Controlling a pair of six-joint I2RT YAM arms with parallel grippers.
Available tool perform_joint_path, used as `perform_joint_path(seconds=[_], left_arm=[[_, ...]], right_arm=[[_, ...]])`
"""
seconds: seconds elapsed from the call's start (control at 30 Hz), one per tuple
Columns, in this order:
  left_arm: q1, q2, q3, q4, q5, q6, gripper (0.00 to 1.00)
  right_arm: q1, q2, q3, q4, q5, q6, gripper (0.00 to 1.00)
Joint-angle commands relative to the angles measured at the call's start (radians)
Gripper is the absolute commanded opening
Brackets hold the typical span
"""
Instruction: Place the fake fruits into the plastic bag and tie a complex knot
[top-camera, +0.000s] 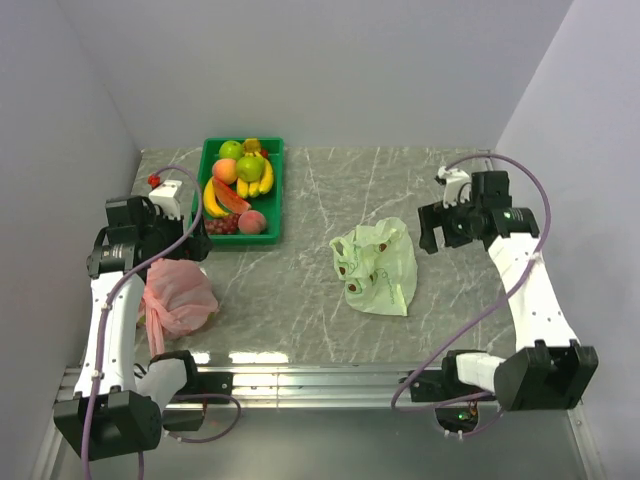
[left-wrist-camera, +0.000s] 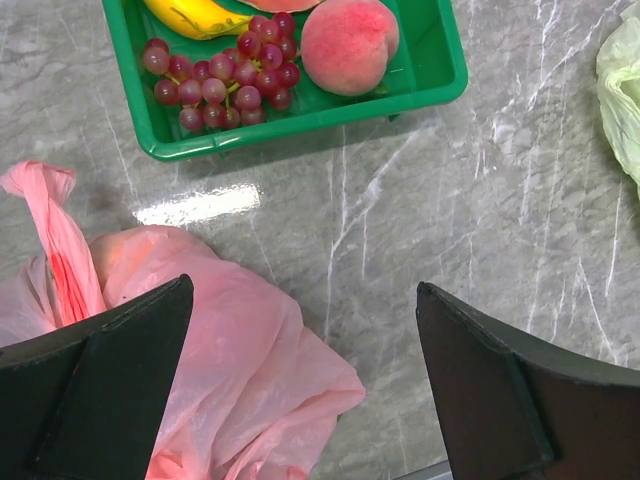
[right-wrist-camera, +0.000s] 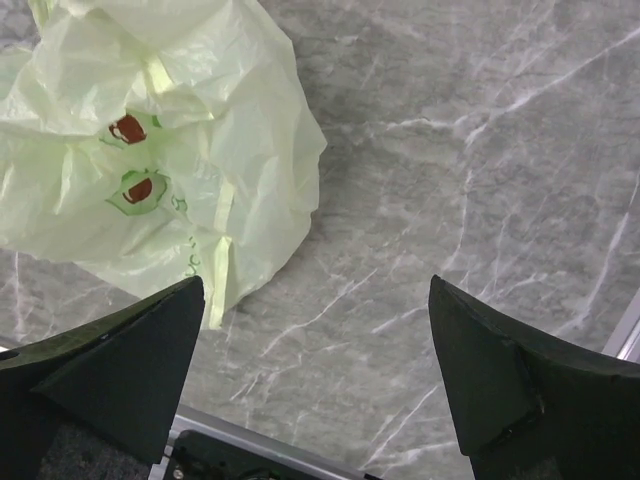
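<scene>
The fake fruits (top-camera: 240, 185) lie in a green tray (top-camera: 273, 190) at the back left: bananas, green apples, peaches, a watermelon slice, dark red grapes (left-wrist-camera: 225, 80) and a peach (left-wrist-camera: 349, 45). The pale green plastic bag (top-camera: 377, 265) lies crumpled and flat mid-table; it also shows in the right wrist view (right-wrist-camera: 160, 150). My left gripper (top-camera: 180, 240) is open and empty, held above the table in front of the tray. My right gripper (top-camera: 432, 232) is open and empty, held above the table to the right of the bag.
A pink plastic bag (top-camera: 178, 295), tied and lumpy, lies at the front left beside the left arm; it shows under the left fingers (left-wrist-camera: 230, 370). A small red fitting shows on the left gripper's mount, left of the tray. Walls close in on the left, back and right.
</scene>
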Motion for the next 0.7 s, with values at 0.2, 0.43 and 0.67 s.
perform_joint_path(seconds=[0.2, 0.43, 0.67], left_arm=[[-0.001, -0.028, 0.009, 0.013, -0.029, -0.001, 0.99], [0.0, -0.063, -0.028, 0.008, -0.055, -0.018, 0.99], [-0.001, -0.075, -0.03, 0.001, -0.061, -0.028, 0.99]], right_arm=[[0.066, 0.306, 0.395, -0.06, -0.055, 0.042, 1.0], [0.115, 0.61, 0.659, -0.152, -0.117, 0.138, 1.0], [0.16, 0.815, 0.704, -0.253, -0.105, 0.125, 1.0]])
